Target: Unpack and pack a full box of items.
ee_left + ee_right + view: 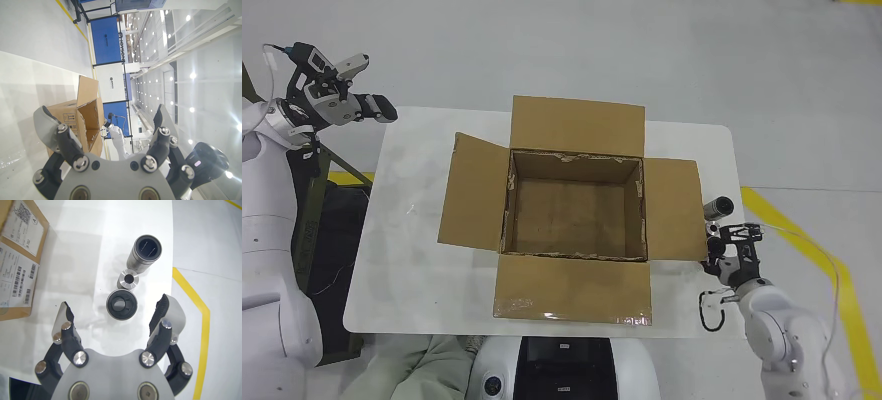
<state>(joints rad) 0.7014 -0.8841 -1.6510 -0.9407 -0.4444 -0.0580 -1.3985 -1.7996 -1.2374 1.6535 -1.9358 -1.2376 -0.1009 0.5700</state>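
One white table (402,260), open box (577,215), yellow-lined floor (762,70)

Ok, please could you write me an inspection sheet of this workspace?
Surface: white table.
Job's things: cardboard box open mid-table, four flaps spread, nothing inside; three metal cylinders standing in a row beside its flap.
Clutter: nothing seen.
Grippers: right gripper open, over the cylinders; left gripper open, raised beside the table's far corner.
Cables: black loop by the right wrist.
Surroundings: grey floor, yellow line.
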